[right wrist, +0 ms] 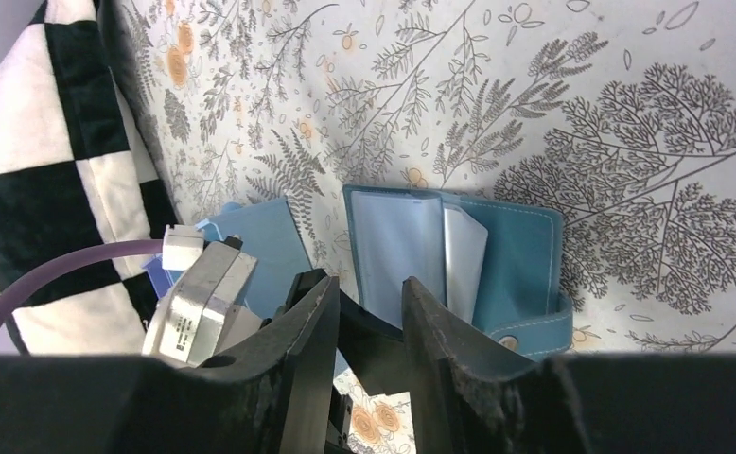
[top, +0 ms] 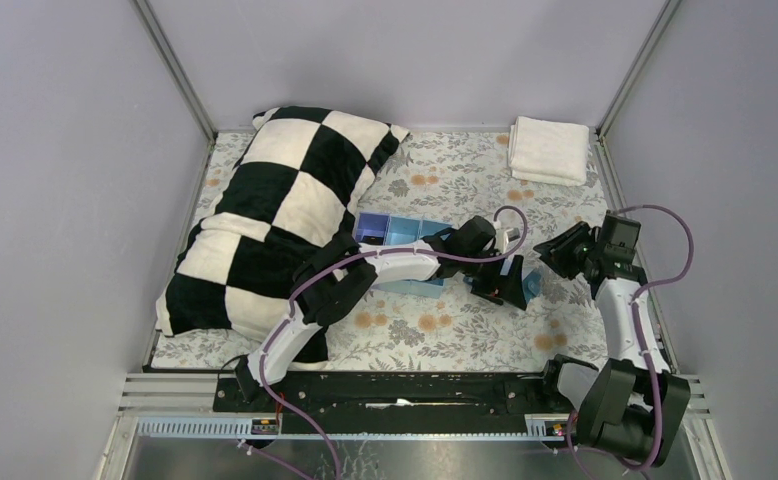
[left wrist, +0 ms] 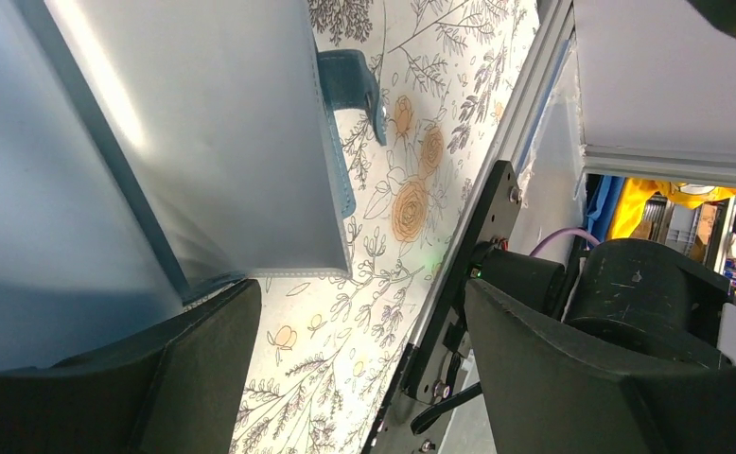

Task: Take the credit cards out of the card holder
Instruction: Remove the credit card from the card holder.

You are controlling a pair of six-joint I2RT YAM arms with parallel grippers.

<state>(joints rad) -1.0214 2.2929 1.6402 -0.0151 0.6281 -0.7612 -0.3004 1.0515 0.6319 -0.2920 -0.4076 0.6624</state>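
Note:
The card holder (right wrist: 516, 260) is a blue wallet lying open on the floral cloth, with a light blue inside (right wrist: 397, 246) and a snap strap (right wrist: 534, 336). No dark credit cards show; only a pale sheet (right wrist: 464, 251) sticks out of a pocket. My left gripper (top: 500, 285) is open, with one finger (left wrist: 156, 378) against the wallet's edge (left wrist: 213, 142). In its own view the left gripper (left wrist: 359, 288) is empty. My right gripper (right wrist: 369, 282) hovers above the wallet, jaws a little apart and empty. It sits just right of the wallet in the top view (top: 557, 252).
A three-compartment blue tray (top: 400, 232) stands left of the wallet, partly under my left arm. A checkered pillow (top: 275, 210) fills the left side. A folded white towel (top: 548, 150) lies at the back right. The table's metal rail (left wrist: 525, 113) runs close to the wallet.

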